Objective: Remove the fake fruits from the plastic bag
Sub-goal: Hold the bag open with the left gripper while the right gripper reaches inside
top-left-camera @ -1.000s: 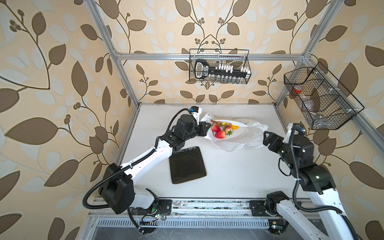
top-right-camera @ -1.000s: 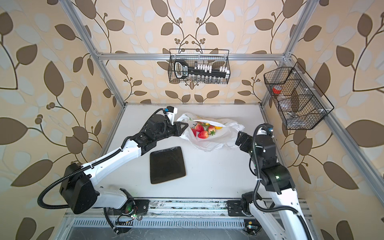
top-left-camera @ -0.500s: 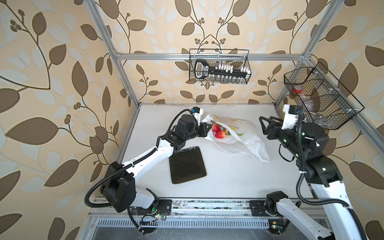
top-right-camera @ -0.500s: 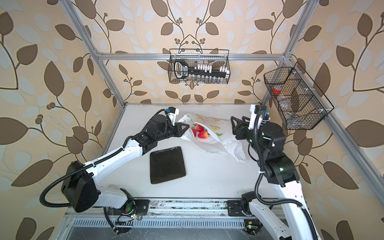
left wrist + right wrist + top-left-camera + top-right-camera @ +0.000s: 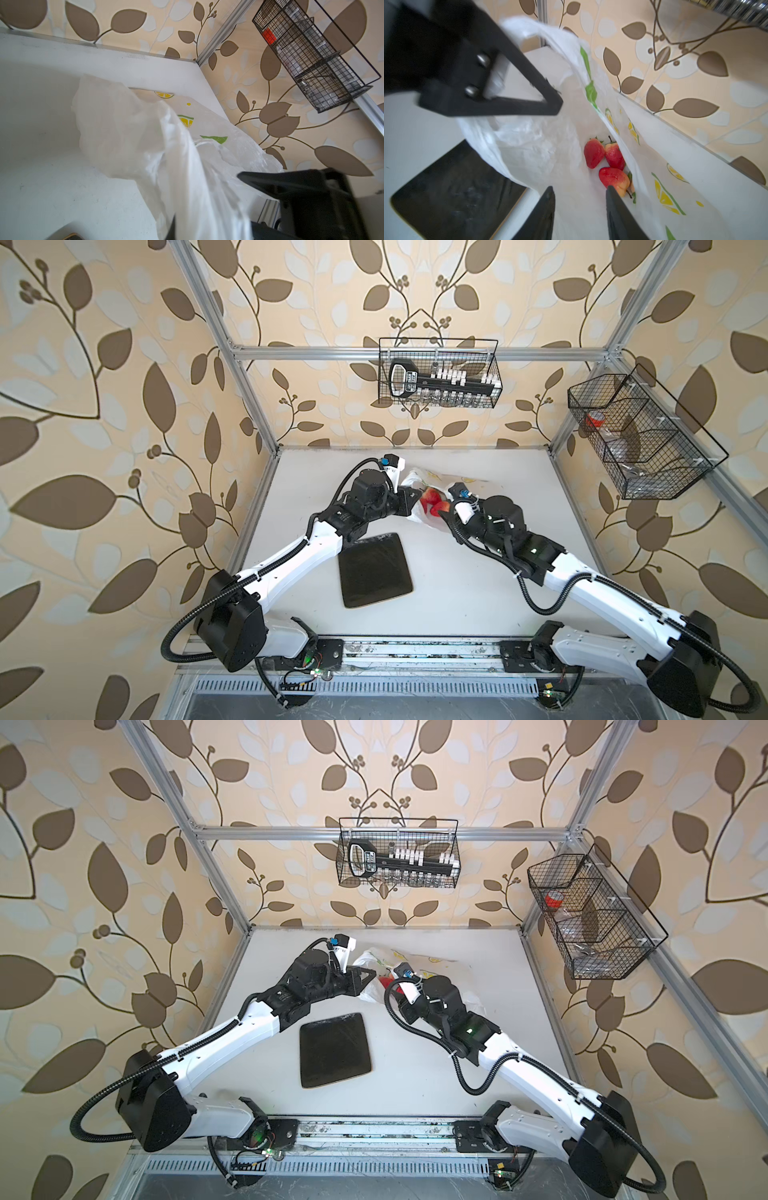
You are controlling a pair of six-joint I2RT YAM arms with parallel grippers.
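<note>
- The black tray (image 5: 374, 570) lies flat on the white bench (image 5: 465, 585), toward the front, just below the left arm's wrist in both top views.
- The left tool (image 5: 412, 498) is clamped tight on the rim of the plastic bag (image 5: 124, 128) and holds that side of the mouth up off the bench.
- The plastic bag sits toward the back of the bench, between the two tools, its lemon-printed sheet spreading away to the right.
- The fake fruits (image 5: 594, 153) lie inside the bag: three reddish ones show together on its floor, partly under the printed sheet.
- The right tool (image 5: 579, 191) is inside the bag's mouth, jaws partly apart with nothing between them. One fingertip is just beside the nearest fruit; I cannot tell whether it touches.
</note>
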